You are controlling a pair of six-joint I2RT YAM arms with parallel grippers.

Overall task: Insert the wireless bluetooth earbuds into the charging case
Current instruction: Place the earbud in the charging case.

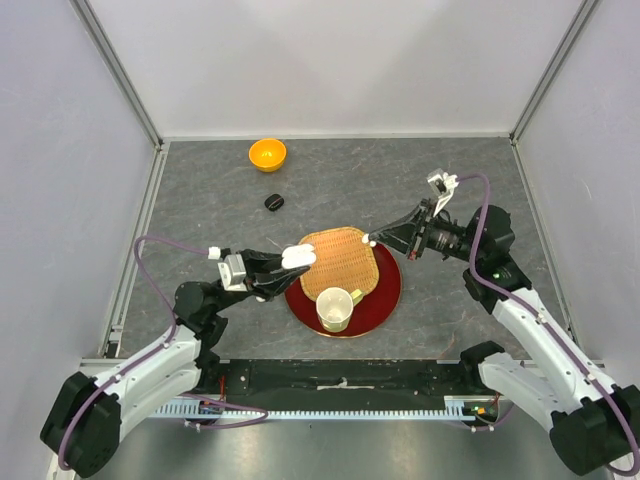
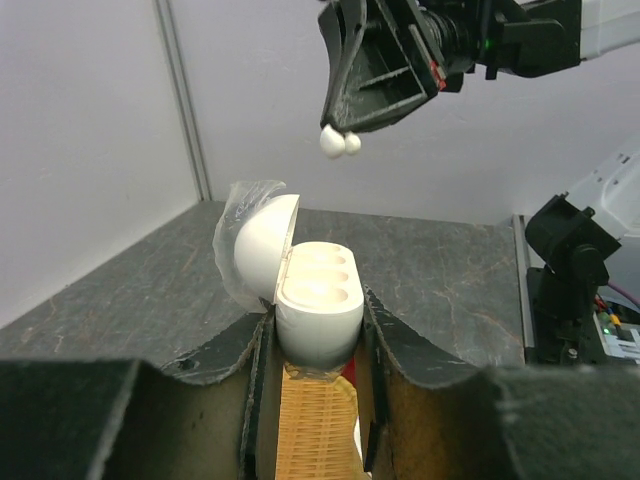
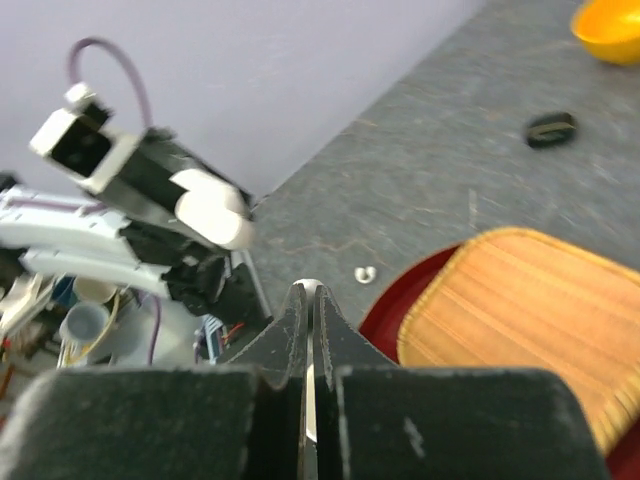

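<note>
The left tool (image 2: 318, 345) is clamped on the case (image 2: 318, 300) and holds it off the table (image 1: 450, 190), over the left rim of the plate (image 1: 385, 300), somewhat nearer the near edge than the far one. The lid (image 2: 262, 240) is swung open to the left, and the wells face up. In the left wrist view the wells look empty.

The right tool (image 2: 345, 125) is pressed together on a white bud (image 2: 340, 143), which shows as two small rounded lobes at its tip. I cannot tell whether that is one bud or two. It hangs above the case and a little beyond it, clear of the wells, over the mat (image 1: 338, 263) in the top view.

So the task is at an early stage. The case is open and presented and a white bud is in the grip, but nothing looks seated yet. Left to do, as I judge it, is lowering this bud into a well and then fetching the others.

A dark thing (image 1: 274, 202) lies on the table between the bowl (image 1: 267, 154), which sits near the far edge, and the plate. It may be the black pair, but it is too small to tell. A pale speck (image 3: 365, 272) lies on the table just beside the plate. It could be another white bud, though that too is unclear. The cup (image 1: 334, 308) stands on the plate's near side.
</note>
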